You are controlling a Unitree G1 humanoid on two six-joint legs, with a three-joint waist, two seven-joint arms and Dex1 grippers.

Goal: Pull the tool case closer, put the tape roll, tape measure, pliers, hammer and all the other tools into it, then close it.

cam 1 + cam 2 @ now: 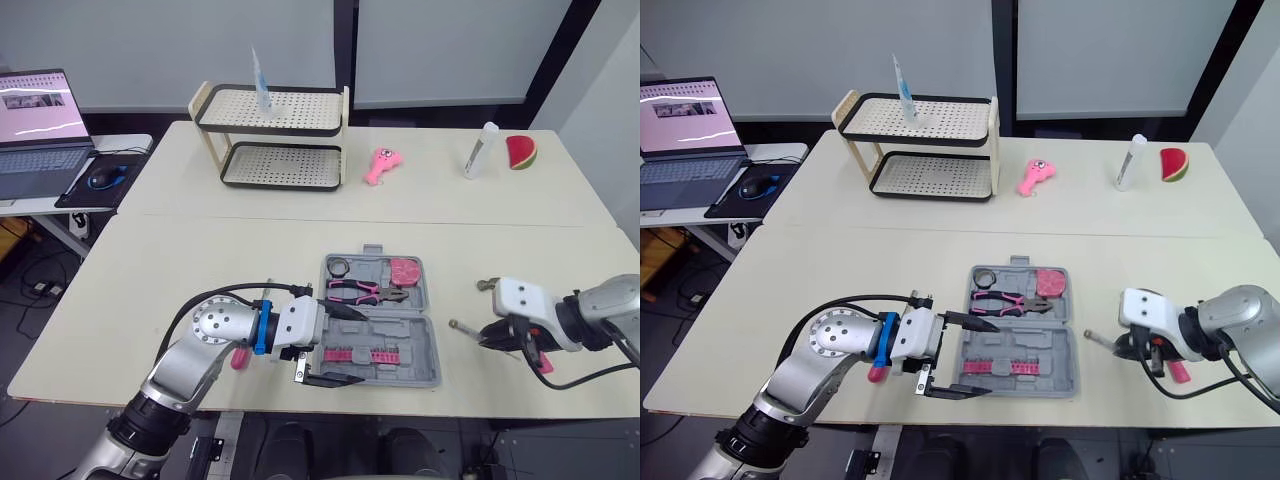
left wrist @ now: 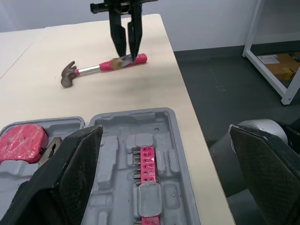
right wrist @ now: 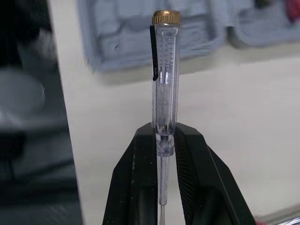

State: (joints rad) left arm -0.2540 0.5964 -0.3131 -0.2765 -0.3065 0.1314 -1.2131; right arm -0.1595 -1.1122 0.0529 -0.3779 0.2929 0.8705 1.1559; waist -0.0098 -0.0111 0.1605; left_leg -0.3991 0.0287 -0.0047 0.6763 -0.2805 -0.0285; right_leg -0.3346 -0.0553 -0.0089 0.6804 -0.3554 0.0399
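The tool case [image 1: 426, 362] lay open and flat near the front edge of the bench [image 1: 200, 270], between the two arms. Its far half held the tape roll [image 1: 340, 266], the pliers [image 1: 355, 291] and the tape measure [image 1: 405, 270]. A pink bit rack [image 1: 357, 353] sat in the near half.

The left tool [image 1: 338, 346] stood at the case's left side with its fingers spread wide and nothing between them. A small pink item [image 1: 239, 358] lay on the bench beside that arm, too hidden to identify.

The right tool [image 1: 497, 335] was clamped on a clear tester screwdriver [image 3: 164, 75], to the right of the case. The hammer [image 2: 101, 66] lay on the bench just below it. The fingertips were above the bench, clear of its pink handle.
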